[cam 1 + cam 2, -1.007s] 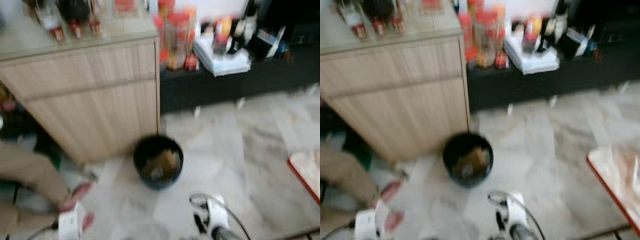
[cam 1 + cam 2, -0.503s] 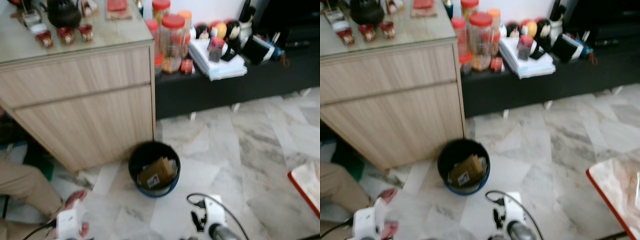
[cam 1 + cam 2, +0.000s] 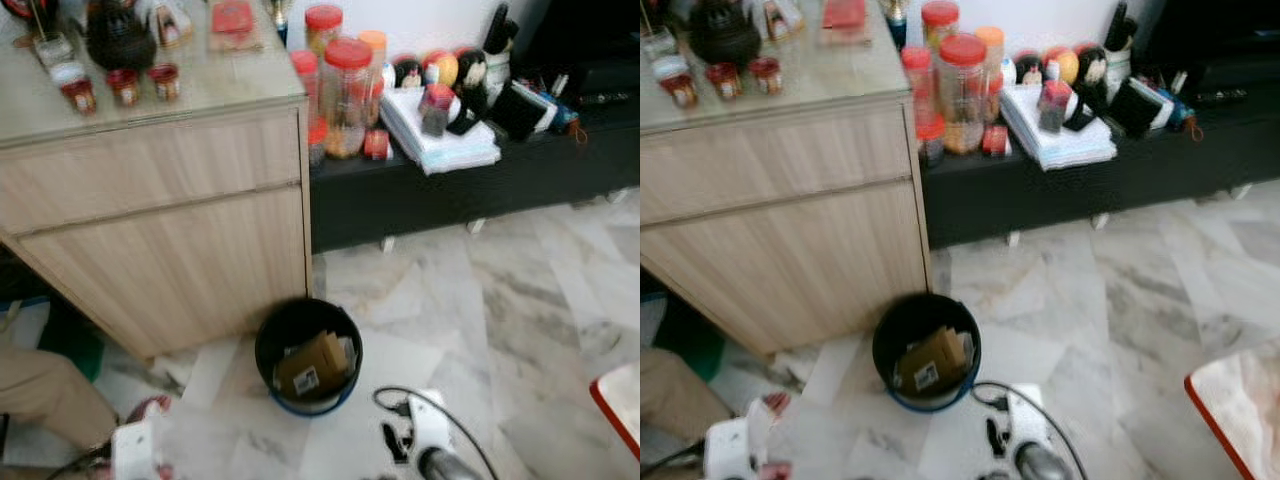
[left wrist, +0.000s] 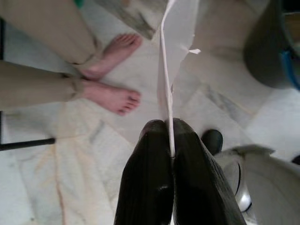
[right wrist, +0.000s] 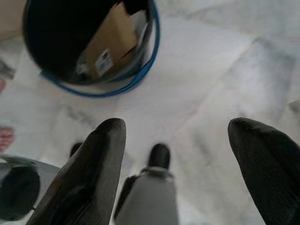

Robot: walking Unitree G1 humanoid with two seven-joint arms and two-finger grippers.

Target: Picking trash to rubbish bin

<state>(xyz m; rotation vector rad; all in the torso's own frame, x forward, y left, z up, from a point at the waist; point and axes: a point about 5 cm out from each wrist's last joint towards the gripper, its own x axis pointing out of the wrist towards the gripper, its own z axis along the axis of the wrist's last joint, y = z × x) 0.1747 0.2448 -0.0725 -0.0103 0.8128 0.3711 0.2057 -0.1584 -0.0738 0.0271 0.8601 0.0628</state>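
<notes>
We see a thin white sheet of paper (image 4: 174,51) pinched edge-on between the pressed-together fingers of the left end effector (image 4: 171,140), held above the marble floor (image 3: 500,300) near a person's bare feet (image 4: 112,96). The right end effector (image 5: 176,136) hangs spread wide, holding nothing, just beside the black rubbish bin (image 3: 307,355), which contains a brown cardboard box (image 3: 312,364). The bin stands at the corner of the wooden cabinet (image 3: 170,220)

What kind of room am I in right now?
Most likely a home living room: a marble-tiled floor, a light wooden cabinet topped with a teapot and small jars, and a low black shelf crowded with snack jars and papers. A black rubbish bin stands by the cabinet.
</notes>
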